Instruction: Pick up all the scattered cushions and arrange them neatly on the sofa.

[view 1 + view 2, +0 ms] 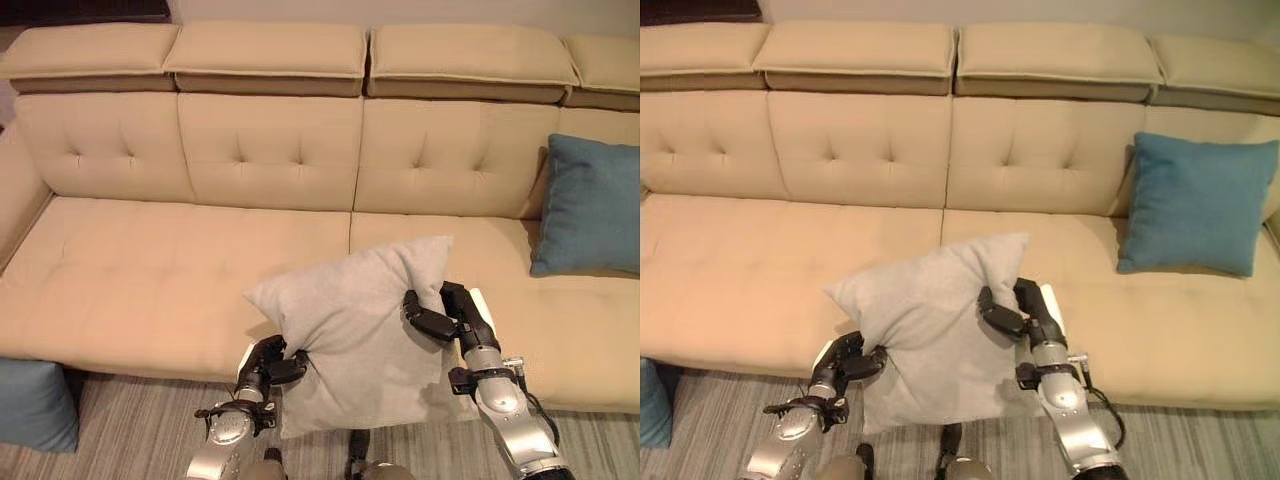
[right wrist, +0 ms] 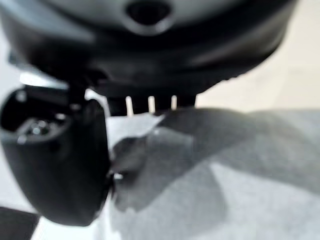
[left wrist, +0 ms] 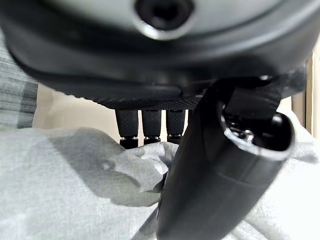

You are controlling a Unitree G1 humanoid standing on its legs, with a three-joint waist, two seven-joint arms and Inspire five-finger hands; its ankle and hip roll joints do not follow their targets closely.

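The grey cushion (image 1: 355, 330) hangs in front of the sofa (image 1: 180, 290), held up over the front edge of the seat near the middle, with its lower corner dipping towards the striped floor (image 1: 130, 420). The left robot hand (image 1: 268, 365) has its thumb and fingers pinched on the cushion's lower left edge, and the right robot hand (image 1: 445, 315) is clamped on the right edge higher up, so the cushion sits tilted between them. It looks light and very soft: the fabric bunches and creases wherever fingers bite in, but I'd expect it to keep its shape rather than sag and fold. Holding it at two opposite edges seems the sensible grip. A blue cushion (image 1: 590, 205) already leans against the backrest on the right, and another blue cushion (image 1: 35, 405) sits on the floor by the sofa's left end.
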